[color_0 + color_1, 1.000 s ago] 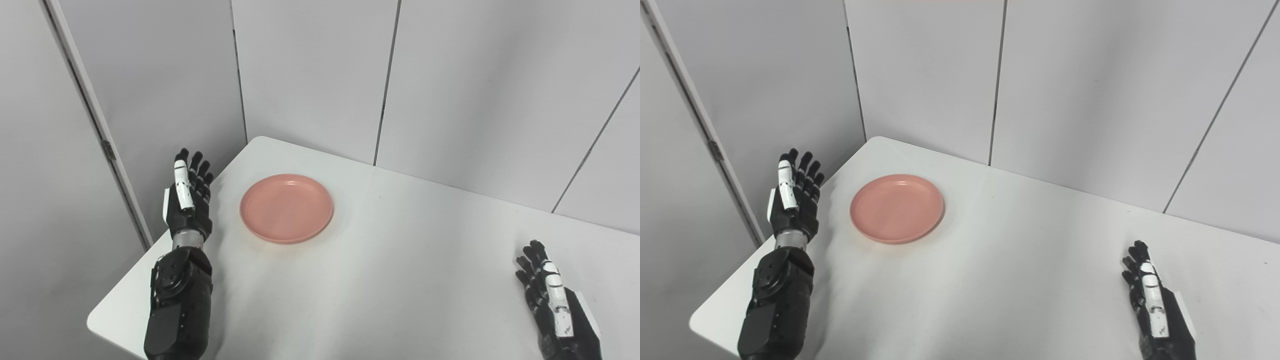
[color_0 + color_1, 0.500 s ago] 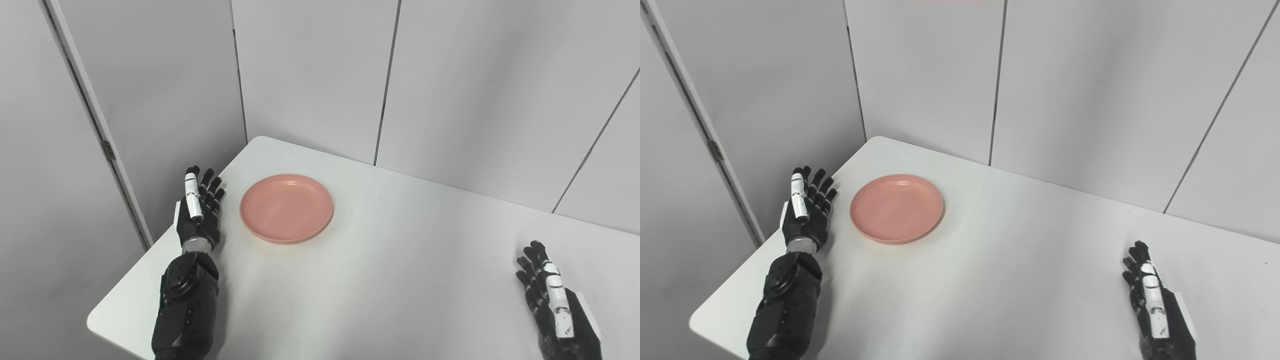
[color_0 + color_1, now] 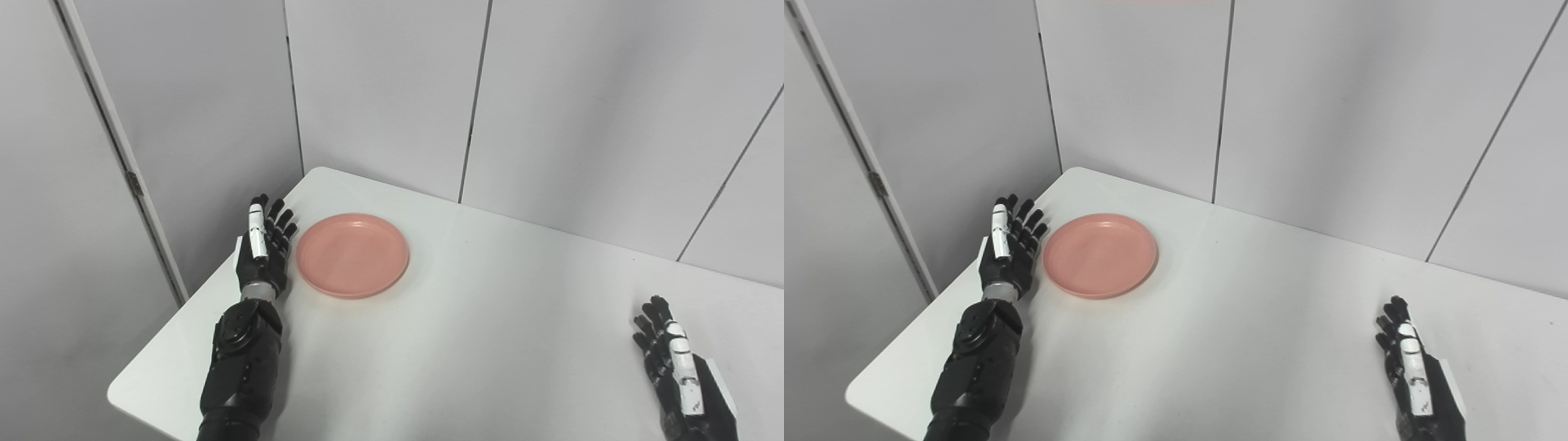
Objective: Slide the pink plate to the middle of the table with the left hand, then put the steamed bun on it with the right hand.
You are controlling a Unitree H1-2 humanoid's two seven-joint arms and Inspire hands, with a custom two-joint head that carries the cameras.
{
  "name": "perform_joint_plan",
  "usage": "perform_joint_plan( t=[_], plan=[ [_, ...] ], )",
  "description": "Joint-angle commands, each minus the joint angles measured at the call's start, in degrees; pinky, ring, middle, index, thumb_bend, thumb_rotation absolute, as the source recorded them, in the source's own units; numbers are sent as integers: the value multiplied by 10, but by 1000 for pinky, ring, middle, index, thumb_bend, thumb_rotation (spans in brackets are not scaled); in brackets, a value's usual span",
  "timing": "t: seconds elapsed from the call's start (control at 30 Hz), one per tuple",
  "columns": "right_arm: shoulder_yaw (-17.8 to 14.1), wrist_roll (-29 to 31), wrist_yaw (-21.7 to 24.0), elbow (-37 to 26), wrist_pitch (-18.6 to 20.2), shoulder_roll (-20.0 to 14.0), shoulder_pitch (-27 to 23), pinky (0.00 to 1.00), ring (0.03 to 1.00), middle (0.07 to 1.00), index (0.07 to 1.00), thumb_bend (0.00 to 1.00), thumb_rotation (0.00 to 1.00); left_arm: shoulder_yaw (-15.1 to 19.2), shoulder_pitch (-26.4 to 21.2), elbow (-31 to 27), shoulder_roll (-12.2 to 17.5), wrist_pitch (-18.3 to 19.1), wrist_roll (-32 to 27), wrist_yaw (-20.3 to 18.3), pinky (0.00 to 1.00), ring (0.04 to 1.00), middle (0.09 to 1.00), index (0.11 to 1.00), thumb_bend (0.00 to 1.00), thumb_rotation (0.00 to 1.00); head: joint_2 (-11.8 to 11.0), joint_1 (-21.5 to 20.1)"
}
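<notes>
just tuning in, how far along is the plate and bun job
Nothing is finished. The pink plate sits near the table's far left corner, not the middle. The open left hand stands at its left rim, ready to push. The right hand waits open. No bun is in view.

The plate (image 3: 352, 255) is a plain salmon pink, unpatterned. It lies on a white table (image 3: 478, 343). Left of the plate, the left hand (image 3: 263, 251) is black with one white finger and a silver wrist band. Far right of the plate, the right hand (image 3: 680, 373) is black with white patches. The walls (image 3: 380, 86) behind are pale grey with dark seams.
</notes>
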Motion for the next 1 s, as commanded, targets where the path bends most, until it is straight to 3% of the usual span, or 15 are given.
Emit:
perform_joint_plan(
  t=[0.0,0.57,0.97],
  plan=[
    [1,-5,-3,8,30,-4,25,1000,1000,1000,1000,157,1000,-11,0,23,-6,9,5,-7,920,914,926,948,419,1000,0,-2],
    [9,-13,-17,7,29,5,27,1000,1000,1000,1000,144,1000,-79,-6,59,-37,32,15,-52,940,925,930,945,420,1000,6,-42],
    [13,-19,-20,18,21,13,25,1000,1000,1000,1000,169,1000,-120,7,33,-61,64,22,-82,915,922,922,935,433,987,17,-98]
  ],
)
